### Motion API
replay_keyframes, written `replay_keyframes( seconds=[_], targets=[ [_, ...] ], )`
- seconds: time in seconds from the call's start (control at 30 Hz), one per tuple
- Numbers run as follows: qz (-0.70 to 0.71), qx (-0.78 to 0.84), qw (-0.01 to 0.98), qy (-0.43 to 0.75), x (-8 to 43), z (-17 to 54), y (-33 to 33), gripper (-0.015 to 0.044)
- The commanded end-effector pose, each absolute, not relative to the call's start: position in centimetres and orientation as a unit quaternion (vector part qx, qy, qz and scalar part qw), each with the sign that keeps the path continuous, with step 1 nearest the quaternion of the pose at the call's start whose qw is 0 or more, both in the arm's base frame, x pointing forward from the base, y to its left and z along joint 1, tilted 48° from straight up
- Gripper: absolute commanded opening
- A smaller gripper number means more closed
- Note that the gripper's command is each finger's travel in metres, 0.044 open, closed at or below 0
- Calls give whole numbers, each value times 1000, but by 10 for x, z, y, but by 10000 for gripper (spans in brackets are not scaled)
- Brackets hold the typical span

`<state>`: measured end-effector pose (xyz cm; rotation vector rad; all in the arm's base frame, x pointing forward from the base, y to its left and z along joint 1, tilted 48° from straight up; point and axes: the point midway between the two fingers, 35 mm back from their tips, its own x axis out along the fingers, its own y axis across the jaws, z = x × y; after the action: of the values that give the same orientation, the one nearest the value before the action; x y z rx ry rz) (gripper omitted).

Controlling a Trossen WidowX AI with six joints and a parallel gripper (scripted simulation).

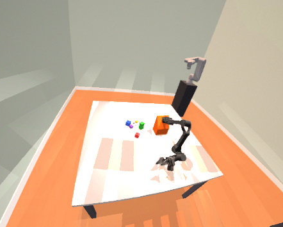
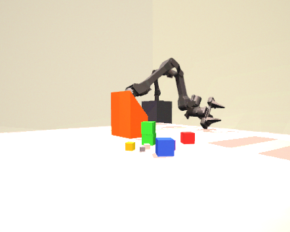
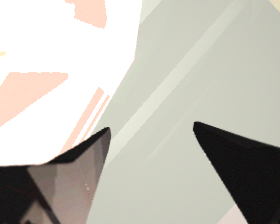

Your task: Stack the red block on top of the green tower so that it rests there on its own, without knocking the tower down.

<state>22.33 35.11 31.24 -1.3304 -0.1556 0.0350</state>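
While my gripper (image 1: 164, 161) hangs open and empty far from the green tower (image 1: 141, 125), the red block (image 1: 137, 135) near that tower, the exterior view crowds a blue cube (image 2: 165, 146) beside it, and my wrist view shows neither, so I risk clipping the tower.

gripper (image 2: 215, 113) open, empty, right of centre | red block (image 2: 187, 137) on table, centre | green tower (image 2: 148, 132) upright, left of it | blue cube (image 2: 165, 146) just in front of tower
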Motion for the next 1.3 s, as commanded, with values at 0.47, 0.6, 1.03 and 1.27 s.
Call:
replay_keyframes(
  seconds=[0.47, 0.6, 1.03, 1.27],
  targets=[
    [51, -616, 785, -45, 314, 289, 322, 440],
    [84, -609, 788, -26, 336, 268, 315, 440],
    [221, -509, 819, 149, 401, 160, 253, 440],
    [267, -387, 833, 291, 407, 103, 203, 440]
  ],
)
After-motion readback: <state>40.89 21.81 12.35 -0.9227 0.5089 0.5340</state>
